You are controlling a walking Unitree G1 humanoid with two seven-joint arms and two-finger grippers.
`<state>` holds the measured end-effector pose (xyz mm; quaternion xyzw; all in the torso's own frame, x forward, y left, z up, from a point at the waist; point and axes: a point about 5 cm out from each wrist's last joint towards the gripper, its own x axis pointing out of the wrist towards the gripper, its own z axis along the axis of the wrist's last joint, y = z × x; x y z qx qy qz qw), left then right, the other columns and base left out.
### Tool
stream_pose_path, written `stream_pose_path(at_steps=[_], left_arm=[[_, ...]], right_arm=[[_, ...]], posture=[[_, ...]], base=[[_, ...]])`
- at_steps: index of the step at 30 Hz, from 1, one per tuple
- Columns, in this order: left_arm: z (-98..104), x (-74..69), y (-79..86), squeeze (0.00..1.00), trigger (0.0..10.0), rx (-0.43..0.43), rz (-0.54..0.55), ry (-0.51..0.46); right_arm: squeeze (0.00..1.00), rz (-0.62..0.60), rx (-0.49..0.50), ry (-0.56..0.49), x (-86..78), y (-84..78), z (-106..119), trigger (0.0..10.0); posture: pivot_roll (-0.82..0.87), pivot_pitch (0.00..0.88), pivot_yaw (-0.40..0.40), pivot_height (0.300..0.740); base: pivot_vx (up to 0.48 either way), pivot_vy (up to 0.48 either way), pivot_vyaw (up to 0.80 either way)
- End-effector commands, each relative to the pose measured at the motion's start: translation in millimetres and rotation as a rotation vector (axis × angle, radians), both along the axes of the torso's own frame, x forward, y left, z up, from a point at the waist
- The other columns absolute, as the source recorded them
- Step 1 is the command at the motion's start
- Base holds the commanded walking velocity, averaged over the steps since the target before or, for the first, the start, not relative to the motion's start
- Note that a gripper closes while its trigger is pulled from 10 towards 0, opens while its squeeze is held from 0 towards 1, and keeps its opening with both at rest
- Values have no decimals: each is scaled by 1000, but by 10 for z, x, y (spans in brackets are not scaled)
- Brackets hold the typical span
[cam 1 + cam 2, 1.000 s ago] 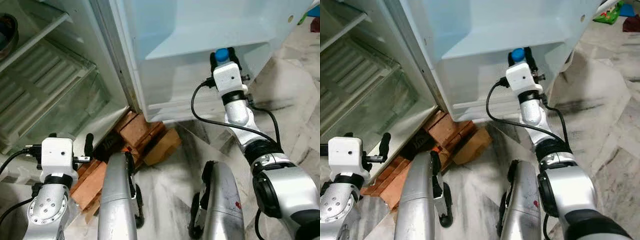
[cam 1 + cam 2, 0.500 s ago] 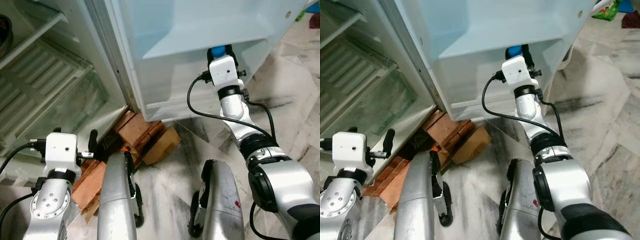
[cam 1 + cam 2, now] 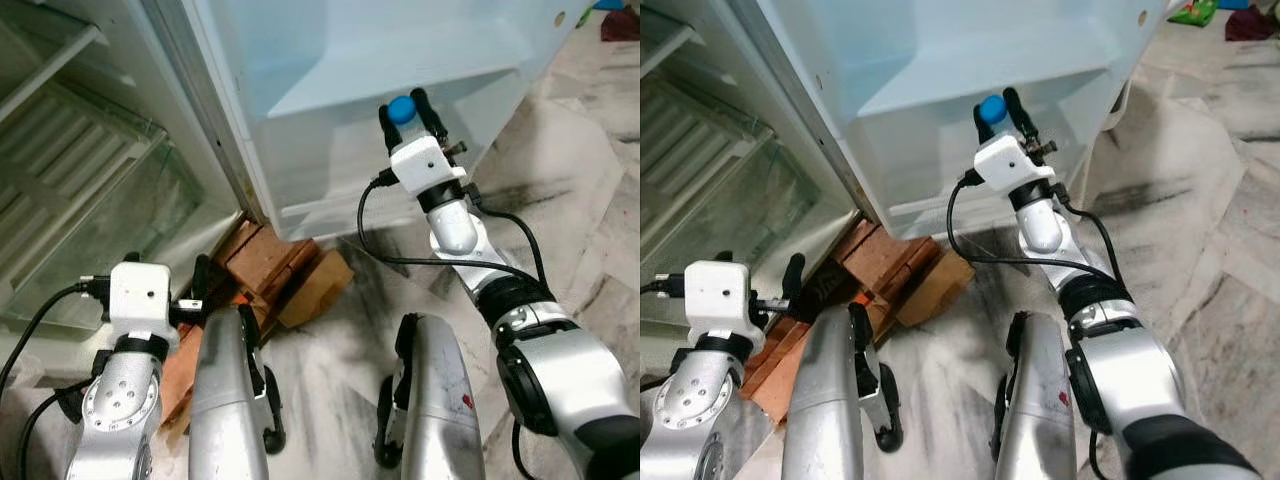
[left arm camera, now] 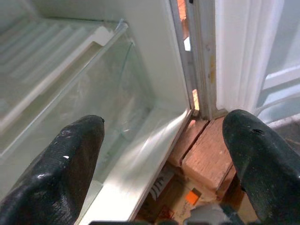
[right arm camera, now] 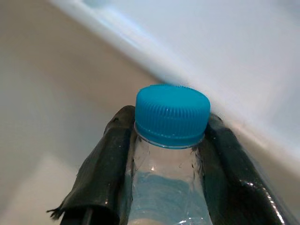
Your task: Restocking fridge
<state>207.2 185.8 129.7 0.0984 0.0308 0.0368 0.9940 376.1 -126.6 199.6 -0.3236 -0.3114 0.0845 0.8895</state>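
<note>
- We have the water bottle (image 5: pixel 171 140), blue cap up, clamped by its neck between the fingers of our right tool (image 3: pixel 405 108), raised against the inside of the open fridge door (image 3: pixel 400 60), just below its shelf ledge.
- Our left tool (image 3: pixel 205 290) hangs low by the wooden blocks (image 3: pixel 275 265) under the fridge, fingers spread wide, holding nothing.
- We judge this the placing step: next, lift the bottle clear of the ledge, lower it into the door bin upright, then release.
</note>
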Motion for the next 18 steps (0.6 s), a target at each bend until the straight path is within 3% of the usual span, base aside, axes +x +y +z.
stream_pose_path(at_steps=[1,8,18], left_arm=[[25,-97,103,0,10000,21,44,10],[86,-284,180,0,10000,38,45,51],[166,-516,237,0,10000,60,56,92]], right_arm=[[0,31,-44,-72,9,145,124,10000],[0,33,-59,-58,19,276,78,10000],[0,-83,92,140,91,95,-127,10000]], posture=[[274,336,41,542],[322,406,66,542],[366,463,70,542]], base=[[0,0,0],[0,0,0],[0,0,0]])
